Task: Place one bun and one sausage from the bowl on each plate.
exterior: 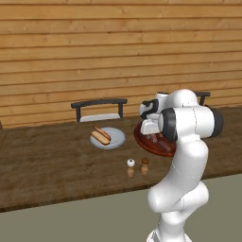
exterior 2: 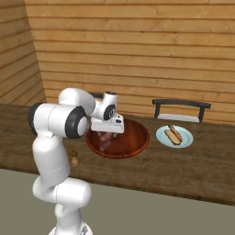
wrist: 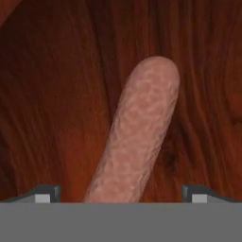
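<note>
- Setting: a long dark wooden table (exterior: 56, 160) runs in front of a wall of horizontal planks; two dark chairs stand at its far side.
- The bowl (exterior 2: 133, 142), reddish-brown wood, sits on the table directly under the arm's hand. One plate (exterior 2: 184, 137) lies apart from it, to its right as the right base view shows it.
- That plate already carries a bun (exterior: 99, 137) with a sausage beside it, touching it. A second plate lies to the left of the bowl in the left base view.
- The gripper (wrist: 121, 196) is down inside the bowl, fingers spread wide, holding nothing.
- Key relation: in the hand view a sausage (wrist: 139, 132) lies on the bowl floor between the two fingertips (wrist: 43, 194), its long axis running away from the hand and leaning slightly to one side.
- That axis lies roughly across the line joining the fingers, so closing should pinch it across its narrow width.
- Judgement: the fingers appear just above or level with the sausage; contact cannot be confirmed.
- Two small shakers (exterior: 137, 166) stand on the near side of the bowl, clear of the hand.
</note>
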Robot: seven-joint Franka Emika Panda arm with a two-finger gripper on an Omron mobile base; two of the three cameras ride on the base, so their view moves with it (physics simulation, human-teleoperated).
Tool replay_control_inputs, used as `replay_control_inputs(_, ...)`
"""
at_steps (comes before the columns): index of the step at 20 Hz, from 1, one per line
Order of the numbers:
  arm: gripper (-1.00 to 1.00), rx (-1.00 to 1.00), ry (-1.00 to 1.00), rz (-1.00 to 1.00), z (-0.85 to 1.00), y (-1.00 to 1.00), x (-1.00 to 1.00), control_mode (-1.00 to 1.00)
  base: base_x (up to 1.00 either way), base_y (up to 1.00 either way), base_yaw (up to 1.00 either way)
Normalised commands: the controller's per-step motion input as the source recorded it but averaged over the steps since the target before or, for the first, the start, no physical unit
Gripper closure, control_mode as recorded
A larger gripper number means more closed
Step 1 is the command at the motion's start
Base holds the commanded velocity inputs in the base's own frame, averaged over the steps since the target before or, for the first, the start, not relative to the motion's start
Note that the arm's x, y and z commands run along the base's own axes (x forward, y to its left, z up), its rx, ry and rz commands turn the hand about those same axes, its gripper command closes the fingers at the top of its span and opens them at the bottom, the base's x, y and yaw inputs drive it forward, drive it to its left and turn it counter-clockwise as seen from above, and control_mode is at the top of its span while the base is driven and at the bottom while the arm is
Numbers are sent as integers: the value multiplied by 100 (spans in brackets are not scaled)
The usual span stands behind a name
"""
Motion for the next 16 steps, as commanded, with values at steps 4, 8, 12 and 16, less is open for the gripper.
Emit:
replay_control_inputs(4, -100, 0, 0, -3, -27, 0, -1, -100, 0, 0, 0)
replay_control_inputs(8, 100, 0, 0, -2, -10, 0, 0, -100, 0, 0, 0)
replay_control_inputs(12, 100, 0, 0, -1, 0, 0, 0, -100, 0, 0, 0)
replay_control_inputs(16, 100, 0, 0, 0, 0, 0, 0, -100, 0, 0, 0)
